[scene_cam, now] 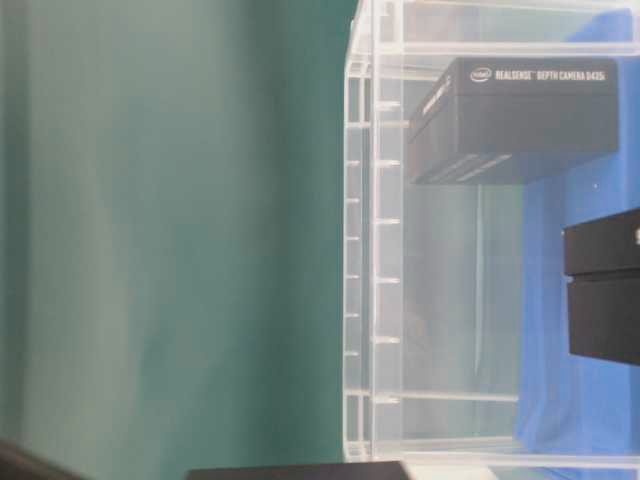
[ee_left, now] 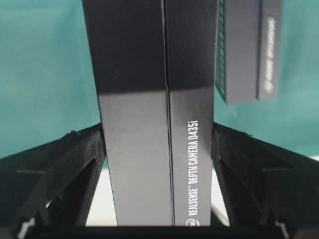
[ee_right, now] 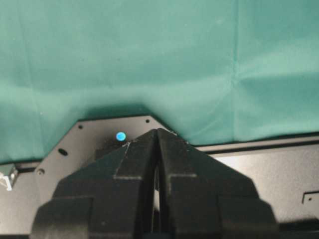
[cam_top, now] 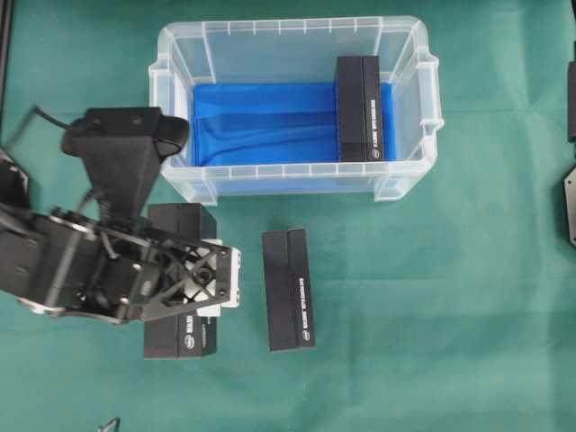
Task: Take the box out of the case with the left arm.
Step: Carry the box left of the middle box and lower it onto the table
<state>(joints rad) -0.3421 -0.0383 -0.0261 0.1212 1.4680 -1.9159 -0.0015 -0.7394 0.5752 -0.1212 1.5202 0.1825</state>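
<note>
The left end effector (ee_left: 158,149) clamps a RealSense camera box (ee_left: 149,99) by its long sides, lengthwise between the jaws, outside the case (cam_top: 171,67).

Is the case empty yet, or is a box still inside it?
Not empty. One black box lies on the blue lining at the right end of the case; another lies outside on the green cloth, and a third is held above it in the left claw.

Hidden and cropped parts

The left claw (cam_top: 209,281) and its arm are covering the middle of the held camera box (cam_top: 180,337) overhead. The table-level view is cropping the case (scene_cam: 365,250) at top and right edges. Small print on the box inside the case (cam_top: 360,108) is staying unreadable overhead.
</note>
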